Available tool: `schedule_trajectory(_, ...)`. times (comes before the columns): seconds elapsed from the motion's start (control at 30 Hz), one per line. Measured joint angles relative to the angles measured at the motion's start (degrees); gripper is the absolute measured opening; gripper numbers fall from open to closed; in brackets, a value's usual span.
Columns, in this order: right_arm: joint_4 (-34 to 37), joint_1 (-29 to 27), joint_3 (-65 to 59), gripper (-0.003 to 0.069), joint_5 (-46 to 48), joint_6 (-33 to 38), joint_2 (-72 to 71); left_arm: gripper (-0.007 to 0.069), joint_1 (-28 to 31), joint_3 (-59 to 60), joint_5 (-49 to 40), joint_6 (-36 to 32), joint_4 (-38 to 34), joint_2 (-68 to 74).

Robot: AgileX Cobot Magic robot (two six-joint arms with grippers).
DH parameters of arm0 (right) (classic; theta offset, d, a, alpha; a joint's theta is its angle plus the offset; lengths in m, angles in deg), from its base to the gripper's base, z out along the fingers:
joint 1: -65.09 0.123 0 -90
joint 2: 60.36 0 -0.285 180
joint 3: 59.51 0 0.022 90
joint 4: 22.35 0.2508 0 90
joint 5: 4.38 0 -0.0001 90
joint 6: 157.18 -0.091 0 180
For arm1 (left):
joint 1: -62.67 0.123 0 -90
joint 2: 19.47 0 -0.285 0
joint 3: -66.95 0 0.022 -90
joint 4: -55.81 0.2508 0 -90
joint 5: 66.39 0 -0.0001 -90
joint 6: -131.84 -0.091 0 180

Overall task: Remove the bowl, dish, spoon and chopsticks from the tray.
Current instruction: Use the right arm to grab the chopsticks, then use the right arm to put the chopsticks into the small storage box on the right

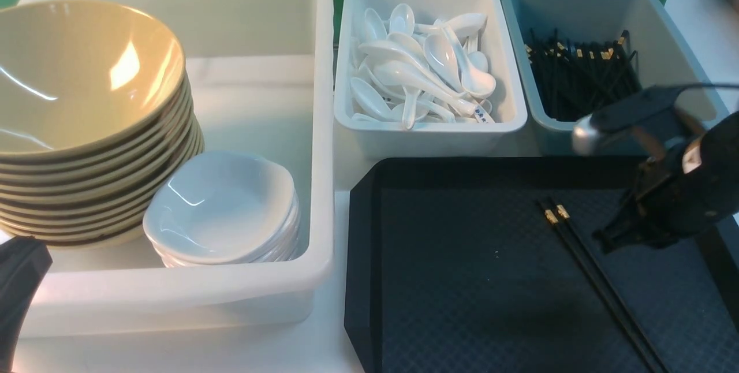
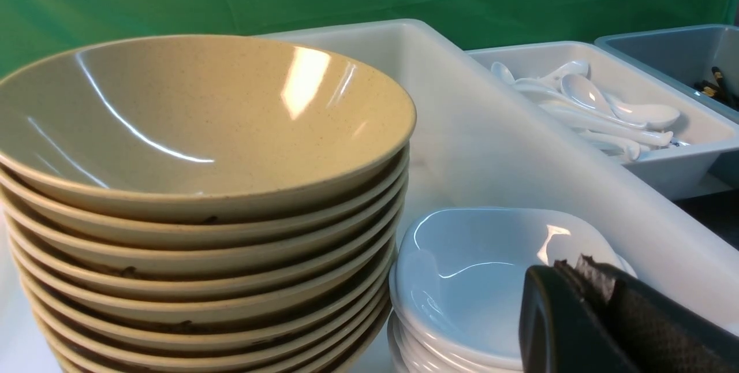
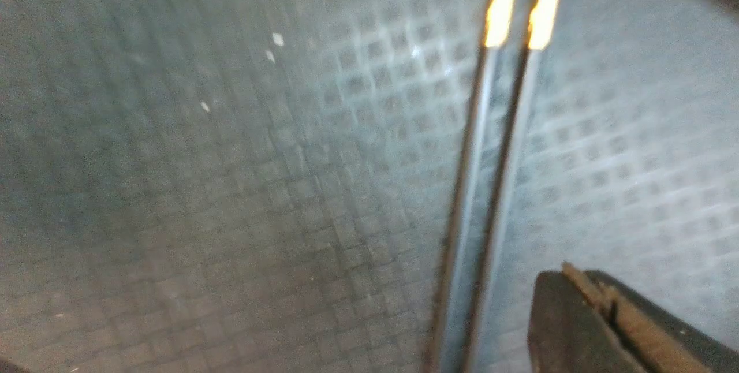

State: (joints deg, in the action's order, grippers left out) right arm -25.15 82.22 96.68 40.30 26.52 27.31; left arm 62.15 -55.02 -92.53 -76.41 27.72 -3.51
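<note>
While chopsticks (image 1: 594, 280) lie on tray (image 1: 462, 280), R gripper (image 1: 603, 240) hovers beside, jaws together.

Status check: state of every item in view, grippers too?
Black gold-banded chopsticks: flat on black diamond-textured tray, ungripped.
Tray: holds nothing else.
Mustard-yellow bowls: stacked, tilted, in large white tub.
White rounded-square dishes: stacked beside bowls.
White spoons: piled in small white tub.
Right gripper: shut, empty.
Left gripper: shut, empty.
</note>
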Motion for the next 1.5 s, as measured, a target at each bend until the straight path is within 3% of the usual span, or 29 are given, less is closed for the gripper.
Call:
schedule_trajectory(0.17,0.34,-0.12,-0.05,0.0038,3.48,-1.22,0.14,-0.0011,0.00,0.00,0.00,0.00,0.00,0.00)
schedule_trajectory(0.27,1.46,-0.32,-0.17,0.0081,4.48,-1.33,4.37,-0.0011,0.00,0.00,-0.05,0.00,0.00,0.00)
schedule_trajectory(0.47,1.95,-0.44,-0.32,0.0316,2.37,-3.70,13.53,-0.0011,0.00,0.00,-0.13,0.00,0.00,0.00)
schedule_trajectory(0.63,1.95,-0.44,-0.32,0.0420,-0.82,-3.70,18.21,-0.0011,0.00,0.00,-0.26,0.00,0.00,0.00)
schedule_trajectory(0.73,1.87,-0.44,0.15,0.0382,-1.01,-3.70,19.68,-0.0011,0.00,0.00,-0.26,0.00,0.00,0.00)
schedule_trajectory(0.87,1.91,0.06,0.49,0.0180,-1.01,-1.23,20.05,-0.0011,0.00,0.00,-0.30,0.00,0.00,0.00)
schedule_trajectory(0.93,1.80,0.49,0.49,0.0132,-0.95,-0.53,20.00,-0.0011,0.00,0.00,-0.25,0.00,0.00,0.00)
schedule_trajectory(1.17,1.34,5.62,-0.44,0.0127,-2.40,1.87,15.27,-0.0011,0.00,0.00,-0.25,0.00,0.05,0.00)
schedule_trajectory(1.37,1.63,7.45,-0.50,0.0127,-3.58,2.90,1.79,-0.0011,0.00,0.00,-0.25,0.00,0.05,0.00)
schedule_trajectory(1.43,0.44,7.17,-0.50,0.0127,-5.17,3.29,-3.18,-0.0011,0.00,0.00,-0.25,0.00,0.05,0.00)
schedule_trajectory(1.5,-1.95,5.65,-0.63,0.0127,-12.94,3.42,-7.78,-0.0011,0.00,0.00,-0.08,0.00,0.05,0.00)
